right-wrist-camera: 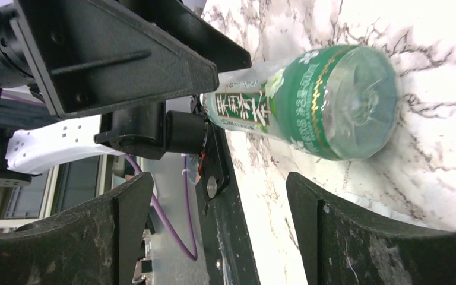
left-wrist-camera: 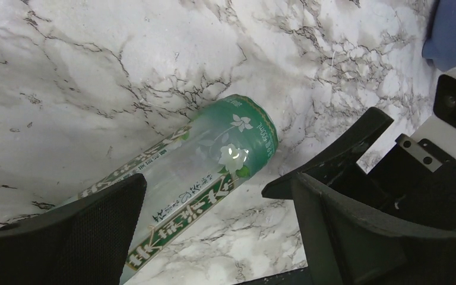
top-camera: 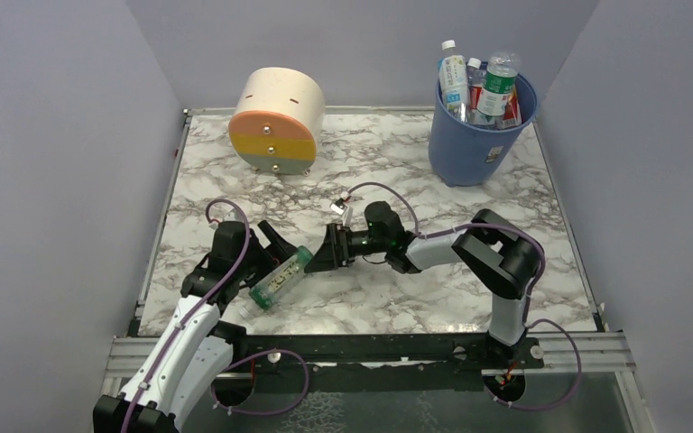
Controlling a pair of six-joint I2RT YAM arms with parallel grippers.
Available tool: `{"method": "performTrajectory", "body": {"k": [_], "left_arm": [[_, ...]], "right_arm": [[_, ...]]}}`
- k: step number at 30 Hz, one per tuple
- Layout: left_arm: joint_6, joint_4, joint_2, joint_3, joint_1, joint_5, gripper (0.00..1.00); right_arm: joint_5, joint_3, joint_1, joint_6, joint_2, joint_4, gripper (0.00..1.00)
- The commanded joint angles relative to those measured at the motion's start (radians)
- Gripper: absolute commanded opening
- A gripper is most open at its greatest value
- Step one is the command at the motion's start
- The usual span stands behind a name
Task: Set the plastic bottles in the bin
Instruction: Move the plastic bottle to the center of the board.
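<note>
One plastic bottle [top-camera: 281,277] with a green label lies on its side on the marble table [top-camera: 469,298], near the front left. My left gripper [top-camera: 269,260] is open and straddles it. In the left wrist view the bottle [left-wrist-camera: 214,157] lies slanted against the left finger [left-wrist-camera: 71,237], with a gap to the right one. My right gripper [top-camera: 323,253] is open and faces the bottle's base [right-wrist-camera: 356,101], which lies just ahead of its fingertips, not between them. The blue bin [top-camera: 474,135] stands at the back right with several bottles [top-camera: 478,86] sticking out of it.
A cream, orange and yellow cylinder [top-camera: 277,122] lies at the back left. Grey walls close in the table on three sides. The two grippers are close together, tip to tip around the bottle; the left gripper's body [right-wrist-camera: 124,53] fills the upper left of the right wrist view.
</note>
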Motion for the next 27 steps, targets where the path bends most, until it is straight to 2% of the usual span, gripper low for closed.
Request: {"method": "performTrajectory", "body": {"k": [1,6,10,14,17,22,25,27], "left_arm": [[-0.011,0.037,0.017,-0.019,-0.019,0.001,0.99],[-0.015,0.049,0.059,-0.029,-0.046,-0.026,0.99],[-0.027,0.047,0.035,-0.035,-0.060,-0.029,0.99],[-0.035,0.036,0.009,-0.033,-0.061,-0.041,0.99],[-0.034,0.034,0.012,-0.027,-0.061,-0.045,0.99],[-0.030,0.035,0.021,-0.021,-0.061,-0.048,0.99],[-0.029,0.034,0.016,-0.016,-0.061,-0.052,0.99],[-0.031,0.034,0.014,-0.009,-0.061,-0.052,0.99]], "right_arm": [[-0.049,0.007,-0.024,-0.005,-0.031,0.026,0.85],[-0.045,0.003,-0.029,-0.039,-0.082,-0.043,0.85],[-0.063,-0.019,-0.030,-0.024,-0.099,-0.078,0.85],[-0.115,-0.140,-0.014,0.125,-0.076,0.138,0.82],[-0.093,-0.215,0.004,0.162,-0.101,0.201,0.82],[-0.021,-0.272,0.016,0.066,-0.204,0.029,0.83],[-0.011,-0.284,0.045,0.080,-0.199,0.031,0.81],[-0.001,-0.276,0.069,0.104,-0.166,0.062,0.76]]}}
